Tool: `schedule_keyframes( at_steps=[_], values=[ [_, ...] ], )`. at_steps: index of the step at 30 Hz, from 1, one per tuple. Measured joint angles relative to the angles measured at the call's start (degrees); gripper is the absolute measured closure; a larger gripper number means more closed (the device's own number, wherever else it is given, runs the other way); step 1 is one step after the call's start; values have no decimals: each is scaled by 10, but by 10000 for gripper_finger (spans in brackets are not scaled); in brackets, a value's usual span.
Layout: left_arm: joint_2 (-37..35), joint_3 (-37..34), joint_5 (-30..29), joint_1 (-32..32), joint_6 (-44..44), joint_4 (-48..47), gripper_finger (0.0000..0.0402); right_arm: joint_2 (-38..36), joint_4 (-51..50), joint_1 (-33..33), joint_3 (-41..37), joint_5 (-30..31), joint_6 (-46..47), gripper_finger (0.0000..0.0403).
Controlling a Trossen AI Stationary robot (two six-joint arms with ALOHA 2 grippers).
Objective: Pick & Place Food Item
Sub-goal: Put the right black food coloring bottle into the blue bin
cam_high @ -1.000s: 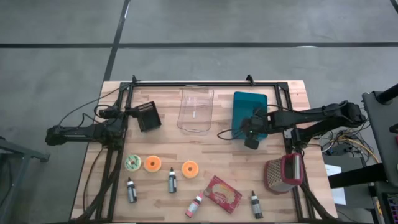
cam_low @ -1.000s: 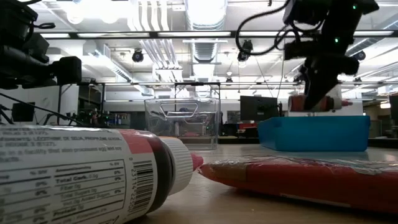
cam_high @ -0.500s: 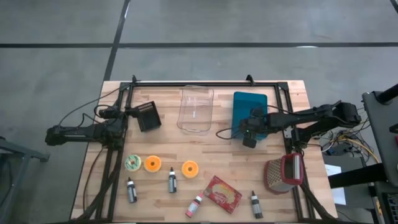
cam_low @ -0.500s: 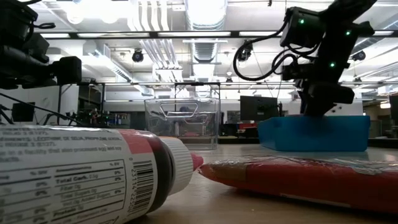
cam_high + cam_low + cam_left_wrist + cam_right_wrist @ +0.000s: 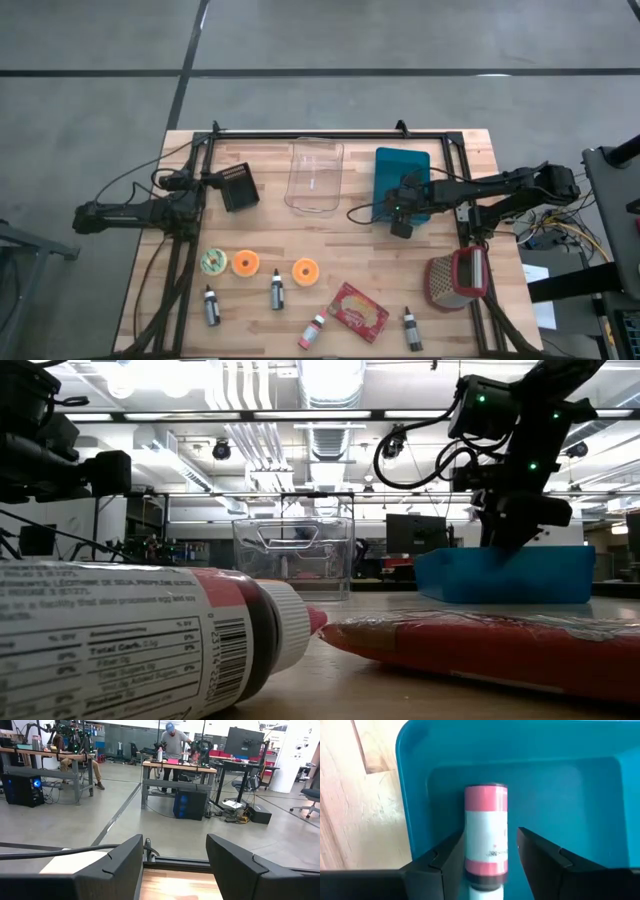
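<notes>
A small bottle with a pink-and-white label (image 5: 486, 837) lies on its side on the floor of the blue bin (image 5: 560, 785), near the bin's near-left corner. The bin stands at the table's far right (image 5: 405, 165). My right gripper (image 5: 490, 832) is low in the bin (image 5: 402, 212), open a little wider than the bottle, one finger on each side of it. In the low view the bin wall (image 5: 500, 575) hides the bottle. My left gripper (image 5: 240, 187) waits open at the table's far left. My right gripper reaches down from above with its fingers across the bottle's body. One finger (image 5: 451, 852) stands right against the bottle's side (image 5: 468, 845); whether it touches, I cannot tell. Blue floor shows between the other finger (image 5: 532, 847) and the bottle.
A clear tub (image 5: 316, 178) stands left of the bin. A red-handled grater (image 5: 455, 280) lies at the near right. Orange and green discs (image 5: 245, 263), several small bottles (image 5: 277, 290) and a red packet (image 5: 357, 311) lie along the near half.
My right gripper has gone down into the blue bin and a little toward the table's left edge, and has let go of the bottle. The bottle, seen above the bin wall a second ago, is now down inside the bin.
</notes>
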Motion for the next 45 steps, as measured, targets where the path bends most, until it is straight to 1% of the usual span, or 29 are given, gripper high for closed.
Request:
schedule_keyframes(
  at_steps=[7,10,13,16,19,21,24,27,32,35,40,42,45],
  values=[
    [0,0,0,0,0,0,179,0,1,0,0,3,0,225],
    [0,0,0,0,0,0,179,-5,0,1,6,27,0,225],
    [0,0,0,0,0,0,179,-17,-1,1,24,48,0,225],
    [0,0,0,0,0,0,179,-34,-6,1,46,57,0,225],
    [0,0,0,0,0,0,179,-57,-8,3,70,57,1,225],
    [0,0,0,0,0,0,179,-70,-8,10,85,46,6,225],
    [0,0,0,0,0,0,179,-86,-7,27,115,14,66,225],
    [0,0,0,0,0,0,179,-94,-11,46,147,-4,167,225],
    [0,0,0,0,0,0,179,-76,-90,105,201,-7,342,225],
    [0,0,0,0,0,0,179,-50,-139,158,236,-8,427,225],
    [0,0,0,0,0,0,179,15,-227,234,309,-7,531,225],
    [0,0,0,0,0,0,179,46,-254,256,344,-9,552,225],
    [0,0,0,0,0,0,179,95,-308,278,394,-50,565,225]
  ],
)
